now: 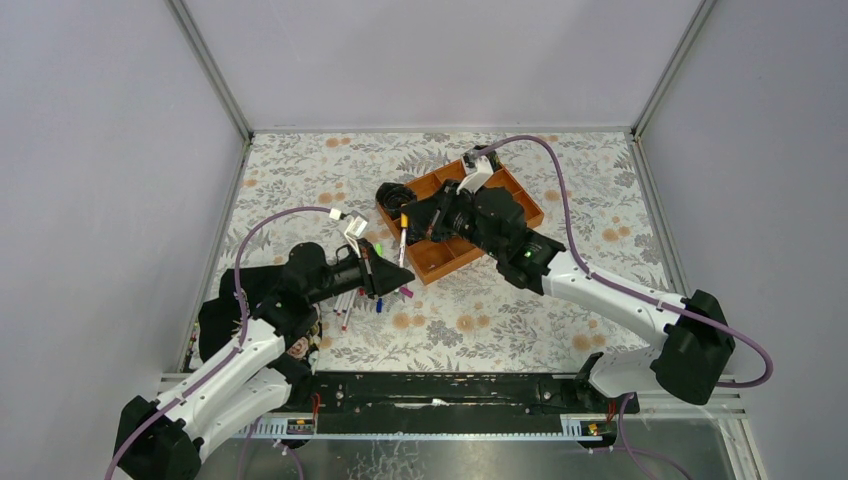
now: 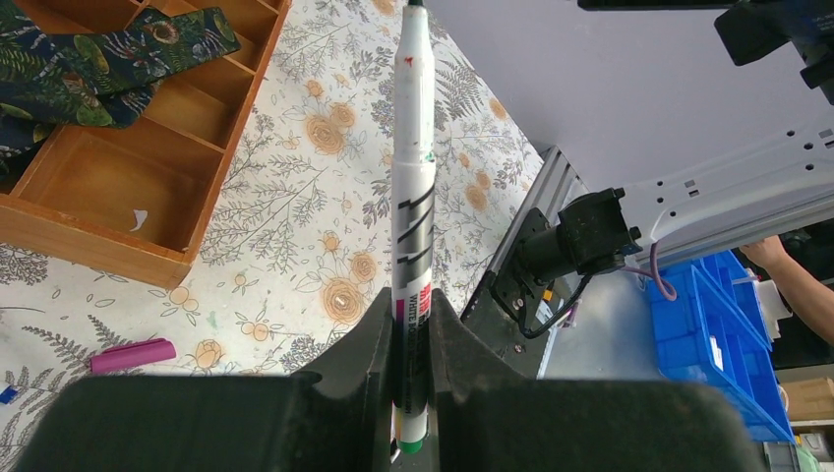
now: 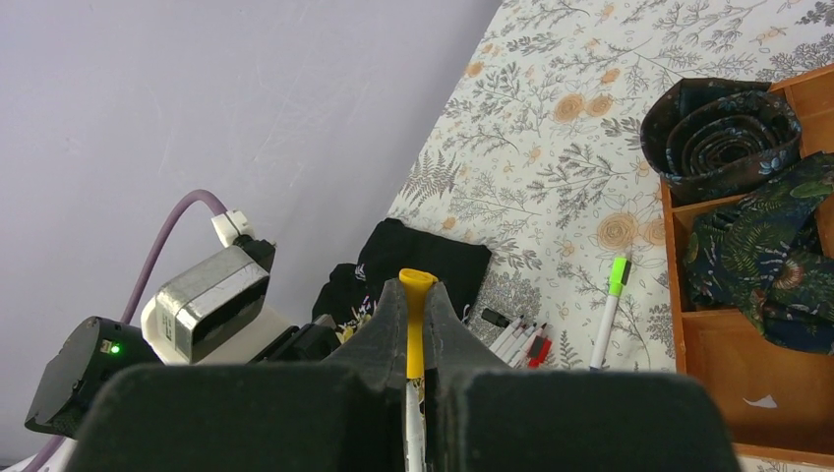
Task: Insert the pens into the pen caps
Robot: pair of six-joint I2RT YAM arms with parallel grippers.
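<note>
My left fingers (image 2: 366, 339) pinch 1 white pen (image 2: 413, 197) by its barrel. My right fingers (image 3: 386, 324) are clamped on 1 yellow-ended pen (image 3: 416, 329).

tablecloth (image 1: 500, 320): white w/ grey ferns & orange flowers. tray (image 2: 98, 251): orange-brown wood. pen (image 2: 413, 226): white barrel, black stripes, green end. yellow cap (image 3: 416, 315), magenta cap (image 2: 133, 354). rolled fabric (image 3: 723, 138): dark leaf print.

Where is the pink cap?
In the left wrist view, the pink cap lies at lower left on the flowery tablecloth, just in front of the wooden tray and apart from it.
</note>
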